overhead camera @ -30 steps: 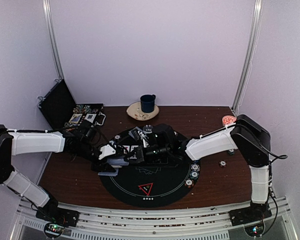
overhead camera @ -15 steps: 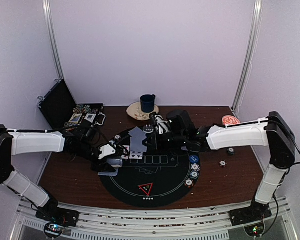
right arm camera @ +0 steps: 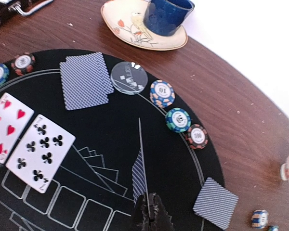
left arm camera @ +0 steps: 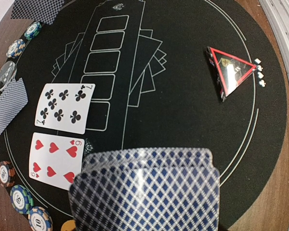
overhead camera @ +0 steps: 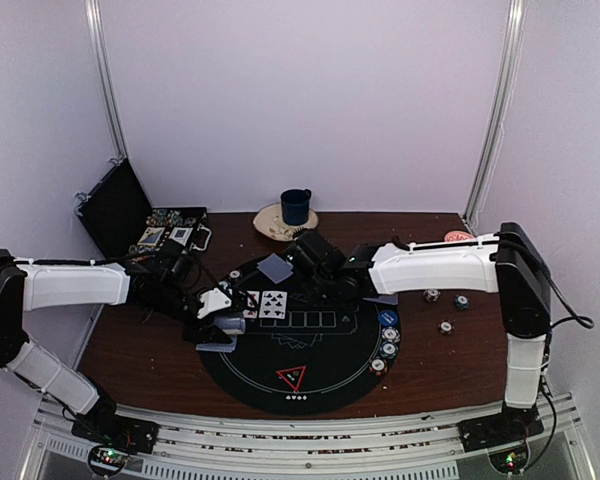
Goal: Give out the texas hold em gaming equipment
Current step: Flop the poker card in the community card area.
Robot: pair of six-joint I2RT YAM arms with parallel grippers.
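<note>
Right fingers (right arm camera: 149, 215) pinched on 1 card (right arm camera: 139, 179), edge-on; left fingers (overhead camera: 221, 319) clamp deck (left arm camera: 144, 192); 7 clubs (left arm camera: 63, 108), 6 hearts (left arm camera: 55, 159) face-up.

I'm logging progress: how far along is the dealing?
Done: two face-up cards laid, two face-down piles dealt, chips around the mat. In hand: left gripper holds the deck; right gripper pinches one card. Left: likely placing it and further deals.

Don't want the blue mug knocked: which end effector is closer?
Right. The right end effector, shut on a card, is over the far half of the mat, near the mug; the left end effector, holding the deck, is at the mat's left edge.
</note>
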